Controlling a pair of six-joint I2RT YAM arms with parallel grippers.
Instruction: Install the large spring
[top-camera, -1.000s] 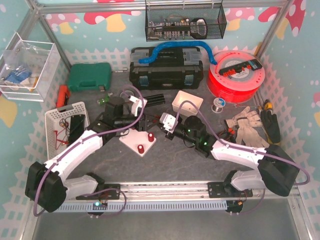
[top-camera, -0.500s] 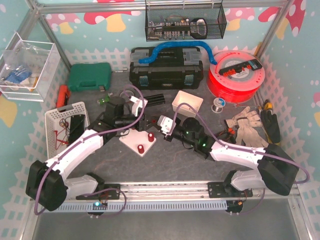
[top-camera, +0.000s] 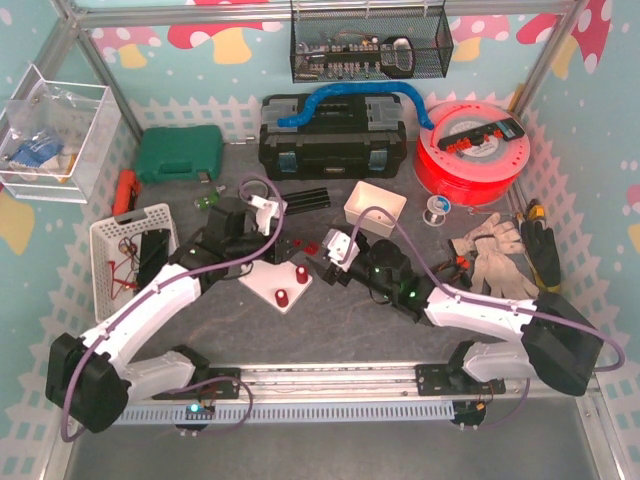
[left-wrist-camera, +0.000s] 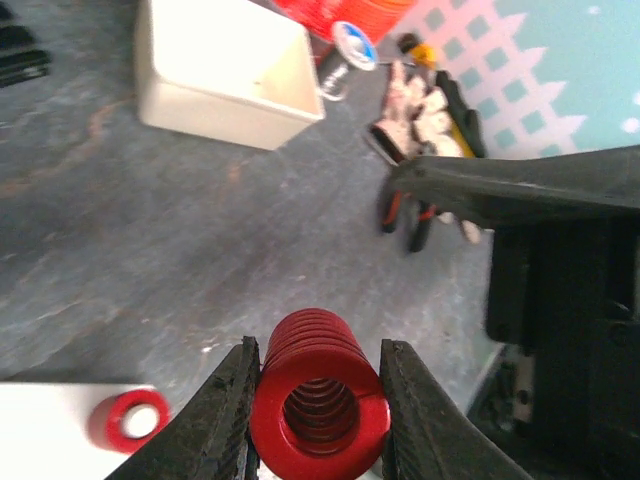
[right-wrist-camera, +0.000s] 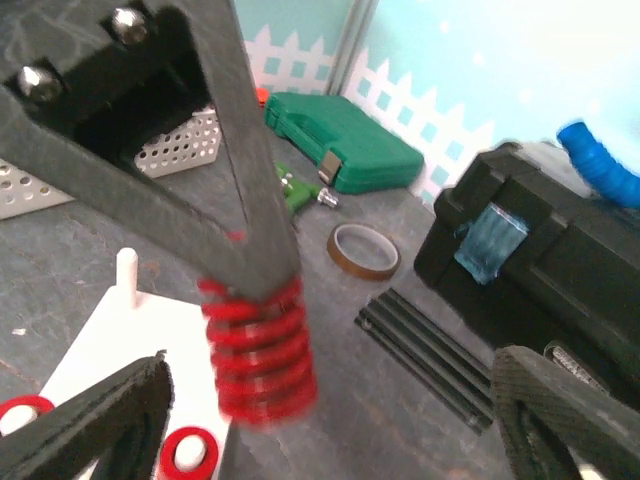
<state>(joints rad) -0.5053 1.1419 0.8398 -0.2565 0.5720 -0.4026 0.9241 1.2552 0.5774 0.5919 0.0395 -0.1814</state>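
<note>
Gripping spring (left-wrist-camera: 318, 395): left jaws clamped on its sides | right jaws spread wide, flanking spring without touching | white plate (right-wrist-camera: 110, 350) edge just beside left jaws | bare tabletop (left-wrist-camera: 150, 250) ahead, up to white box (left-wrist-camera: 225, 70)

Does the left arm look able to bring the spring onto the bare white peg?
Probably yes. The left gripper is shut on the spring, the peg stands bare close by on the plate, and the right gripper is open, not touching the spring.
</note>
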